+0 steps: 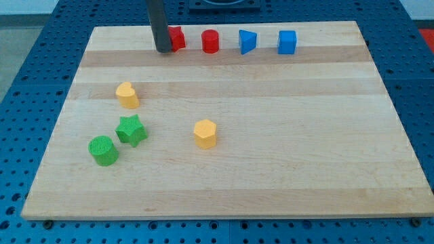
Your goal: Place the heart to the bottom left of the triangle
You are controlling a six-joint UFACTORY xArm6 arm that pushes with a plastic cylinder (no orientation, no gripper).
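The wooden board point(271, 169) filled most of the view, pale planks running left to right, lying on a blue perforated table point(27, 81) that showed on every side. The dark rod point(158, 20) came straight down from the view's top, upright, and my tip point(164, 49) rested on the board near its top edge, touching or just beside the left side of a red block point(178, 38) whose shape the rod partly hid. There were no jaws to describe; the arm ended in the rod alone.

Along the top edge, to the right of that red block, stood a red cylinder point(211, 41), the blue triangle point(247, 41) and a blue cube-like block point(287, 42).

The yellow heart point(127, 95) lay at the view's left, well apart from the triangle and below my tip. Below it sat a green star point(131, 130) with a green cylinder point(103, 150) just beside it, and a yellow hexagonal block point(205, 133) nearer the middle
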